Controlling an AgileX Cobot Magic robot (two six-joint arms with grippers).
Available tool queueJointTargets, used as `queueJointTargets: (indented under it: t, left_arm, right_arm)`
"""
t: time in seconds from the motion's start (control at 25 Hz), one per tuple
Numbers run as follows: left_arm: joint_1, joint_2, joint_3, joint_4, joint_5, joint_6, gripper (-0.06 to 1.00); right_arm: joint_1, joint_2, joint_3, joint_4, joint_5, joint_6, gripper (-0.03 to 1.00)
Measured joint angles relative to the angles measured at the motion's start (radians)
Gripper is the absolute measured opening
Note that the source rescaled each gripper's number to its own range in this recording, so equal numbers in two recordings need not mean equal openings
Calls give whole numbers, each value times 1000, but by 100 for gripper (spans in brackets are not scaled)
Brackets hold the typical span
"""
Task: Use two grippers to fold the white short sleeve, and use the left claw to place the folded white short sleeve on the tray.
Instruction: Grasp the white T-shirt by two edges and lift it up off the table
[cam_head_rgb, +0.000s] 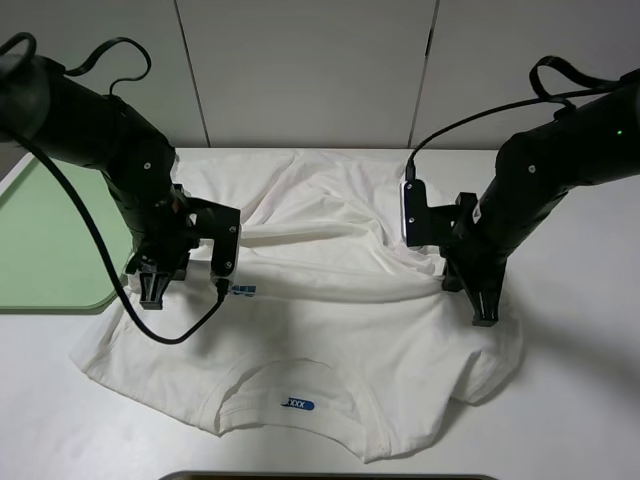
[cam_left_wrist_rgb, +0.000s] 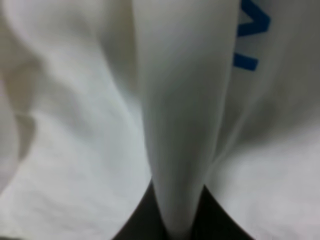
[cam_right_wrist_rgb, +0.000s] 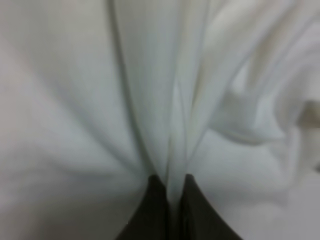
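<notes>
The white short sleeve (cam_head_rgb: 330, 310) lies spread on the table, neck with blue "XXX" label (cam_head_rgb: 297, 404) toward the front. My left gripper (cam_head_rgb: 152, 290) is down on the shirt's left side, shut on a pinched ridge of white fabric (cam_left_wrist_rgb: 182, 150); small blue print (cam_left_wrist_rgb: 250, 35) shows beside it. My right gripper (cam_head_rgb: 483, 312) is down on the shirt's right side, its dark fingertips (cam_right_wrist_rgb: 155, 210) shut on a fold of fabric (cam_right_wrist_rgb: 172, 150). The pale green tray (cam_head_rgb: 50, 240) sits at the table's left edge, beside the left arm.
The white table (cam_head_rgb: 580, 400) extends to the right and front of the shirt. A wall of pale panels (cam_head_rgb: 310, 70) stands behind. A dark edge (cam_head_rgb: 330, 477) shows at the bottom of the exterior view.
</notes>
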Motion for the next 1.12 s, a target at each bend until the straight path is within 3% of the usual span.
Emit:
queueJointTargets:
  t: [0.36,0.6,0.92,1.12]
  left_arm:
    - [0,-151,4,-4,29,0,0]
    - [0,-357,5,-15,129,-1,0]
    - [0,-550,6,-13,137,-1,0]
    - [0,-638,-17,27,141,-1,0]
  right_arm:
    - [0,-159,0,-13,42,0,0]
    - [0,-277,1,-13,58,77,0]
    - [0,-472,0,-23,69,109,0]
    - [0,-579,-86,-48,141,110,0]
